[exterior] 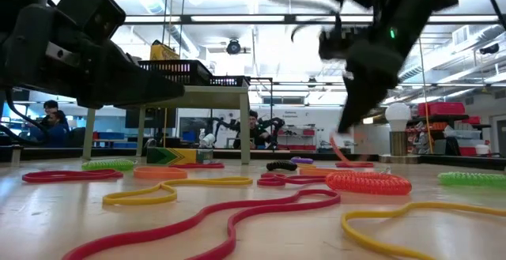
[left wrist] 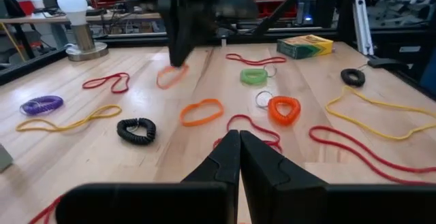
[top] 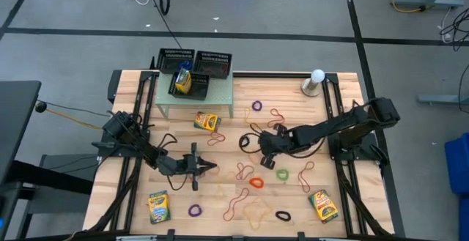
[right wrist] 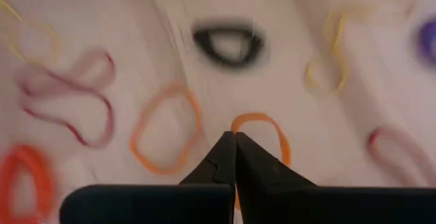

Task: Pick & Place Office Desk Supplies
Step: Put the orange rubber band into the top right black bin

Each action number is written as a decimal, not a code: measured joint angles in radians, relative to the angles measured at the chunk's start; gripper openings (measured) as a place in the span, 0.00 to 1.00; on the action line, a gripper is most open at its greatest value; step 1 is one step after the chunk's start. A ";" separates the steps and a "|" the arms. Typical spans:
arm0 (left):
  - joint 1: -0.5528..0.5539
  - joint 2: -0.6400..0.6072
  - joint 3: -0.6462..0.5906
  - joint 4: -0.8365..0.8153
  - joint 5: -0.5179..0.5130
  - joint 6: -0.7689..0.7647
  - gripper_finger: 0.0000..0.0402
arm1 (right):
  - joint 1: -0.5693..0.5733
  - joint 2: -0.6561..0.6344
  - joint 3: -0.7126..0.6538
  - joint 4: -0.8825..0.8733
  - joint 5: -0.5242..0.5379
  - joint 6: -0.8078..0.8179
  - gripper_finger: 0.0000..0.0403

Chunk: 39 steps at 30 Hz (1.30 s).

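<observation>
The right gripper (right wrist: 235, 137) had clenched on an orange rubber band (right wrist: 262, 132), best lifted slowly toward the trays (top: 194, 69); the left gripper (left wrist: 238, 142) waited clenched, empty.

My right end effector (top: 265, 155) hangs over the middle of the worktop (top: 337, 124), near an orange rubber band (top: 256, 182) and a green rubber band (top: 282, 173). My left end effector (top: 210, 168) rests apart, beside a crayon box (top: 207, 121).

Robotics lab: concrete floor (top: 293, 6), other robot arms (exterior: 225, 124), red bins (exterior: 443, 108) behind.
</observation>
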<state>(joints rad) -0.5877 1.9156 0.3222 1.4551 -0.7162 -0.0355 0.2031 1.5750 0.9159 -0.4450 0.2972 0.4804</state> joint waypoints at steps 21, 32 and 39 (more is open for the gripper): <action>0.125 0.000 0.010 0.007 -0.038 -0.025 0.03 | -0.548 0.165 0.613 0.212 -0.055 -0.560 0.00; 0.125 0.000 0.010 0.006 -0.039 -0.001 0.03 | -0.674 0.379 0.779 0.379 -0.268 -0.575 0.00; 0.125 0.000 0.011 0.006 -0.036 0.021 0.03 | -0.679 0.437 0.782 0.462 -0.291 -0.582 0.07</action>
<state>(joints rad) -0.4629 1.9156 0.3327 1.4614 -0.7518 -0.0142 -0.4755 2.0122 1.6977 0.0165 0.0064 -0.1014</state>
